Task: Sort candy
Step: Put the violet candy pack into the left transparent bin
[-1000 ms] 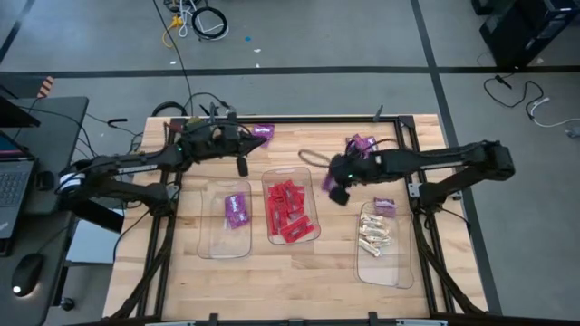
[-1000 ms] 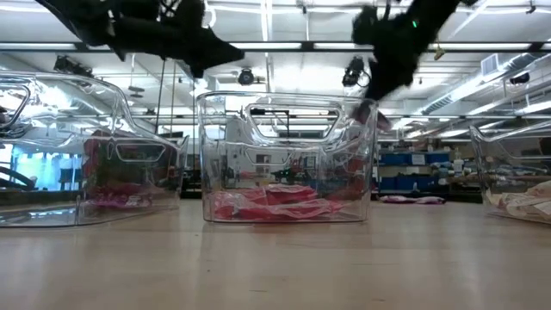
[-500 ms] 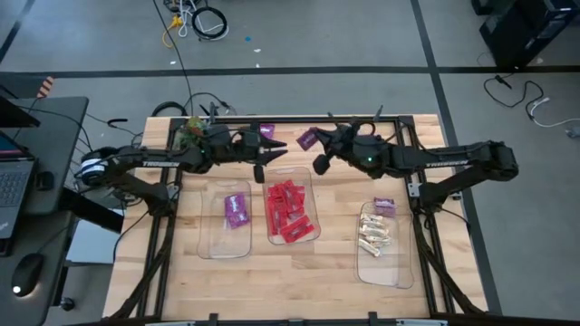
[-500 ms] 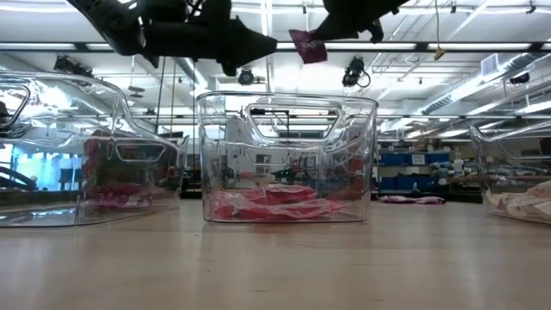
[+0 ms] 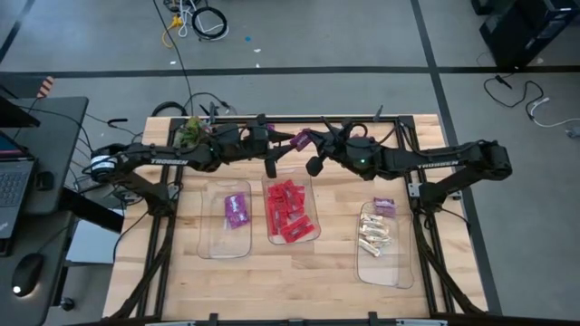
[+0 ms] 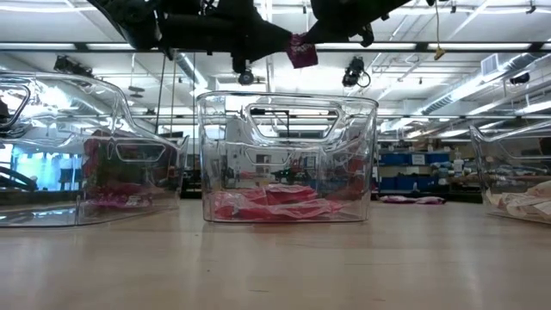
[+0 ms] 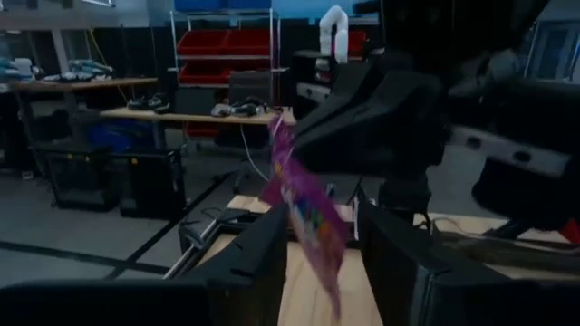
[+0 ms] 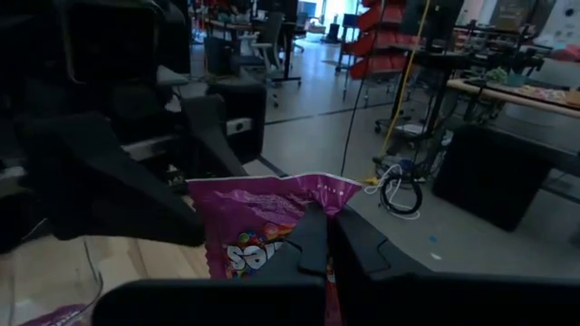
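Mid-air handover near worktop far edge: my right pincer [image 5: 308, 140] clenched on purple packet [image 5: 300, 140]; my left pincer [image 5: 275, 155] spread around it. Next: left closes, right releases.

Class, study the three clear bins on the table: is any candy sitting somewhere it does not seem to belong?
Yes. One purple packet lies at the far end of the right-hand bin, which otherwise holds only whitish-cream pieces. The other binned purple packets sit in the left bin, so it looks mis-sorted. The red packets share the middle bin unmixed.
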Robot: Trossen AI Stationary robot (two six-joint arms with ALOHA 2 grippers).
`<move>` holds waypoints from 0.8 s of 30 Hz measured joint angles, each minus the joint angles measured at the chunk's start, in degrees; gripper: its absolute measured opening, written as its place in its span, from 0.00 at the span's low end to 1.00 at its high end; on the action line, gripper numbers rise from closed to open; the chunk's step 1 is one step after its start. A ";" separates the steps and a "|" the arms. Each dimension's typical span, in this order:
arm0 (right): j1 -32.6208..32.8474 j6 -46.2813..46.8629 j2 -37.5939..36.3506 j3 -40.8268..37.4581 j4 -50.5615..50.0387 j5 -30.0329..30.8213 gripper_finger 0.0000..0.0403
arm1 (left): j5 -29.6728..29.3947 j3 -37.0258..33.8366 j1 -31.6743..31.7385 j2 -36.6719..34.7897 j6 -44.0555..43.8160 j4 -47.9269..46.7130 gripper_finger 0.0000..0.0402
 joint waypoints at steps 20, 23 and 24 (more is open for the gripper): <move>2.08 -7.58 -1.10 0.00 -0.53 2.34 0.14 | 0.27 0.04 0.12 -1.88 5.51 -2.62 0.00; 2.77 -8.42 -2.47 0.00 -1.75 3.74 0.23 | 0.10 0.04 0.14 -3.32 6.89 -4.35 0.00; 3.01 -8.43 -2.95 0.00 -2.05 4.34 0.27 | 0.09 0.04 0.14 -3.94 7.08 -4.83 0.00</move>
